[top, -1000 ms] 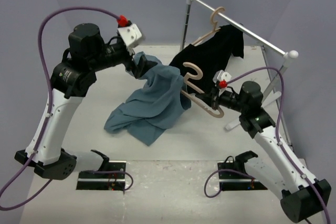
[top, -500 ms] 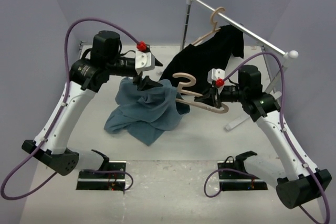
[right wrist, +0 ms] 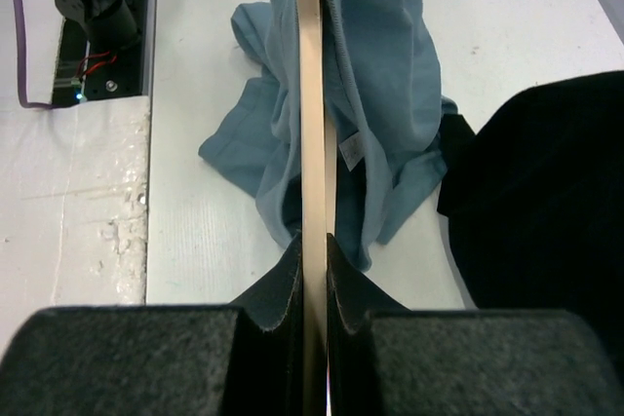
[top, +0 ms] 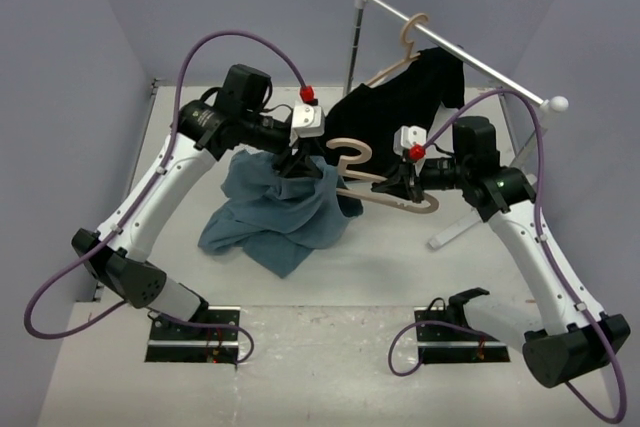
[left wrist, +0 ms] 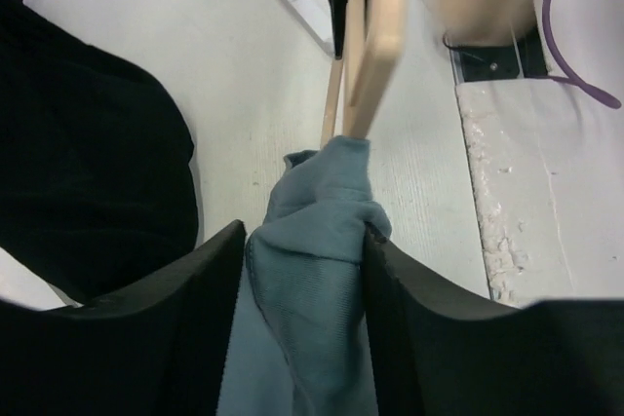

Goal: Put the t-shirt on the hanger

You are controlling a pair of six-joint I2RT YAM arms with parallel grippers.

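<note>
I am seeing a plain dusty blue-grey t-shirt (top: pixel 275 212), a pale beige hanger (right wrist: pixel 310 94), a black garment (top: pixel 400 107) and purple cables (top: pixel 240 37).

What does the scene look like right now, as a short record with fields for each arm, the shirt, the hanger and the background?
left fingers: either side of a bunched fold of the blue-grey cotton t-shirt, cloth filling the gap
right fingers: clamped on the pale beige triangular hanger
t-shirt: raised part against the hanger's end, the rest heaped on the white table
background: black garment on a second beige hanger, hung on a metal rail
</note>
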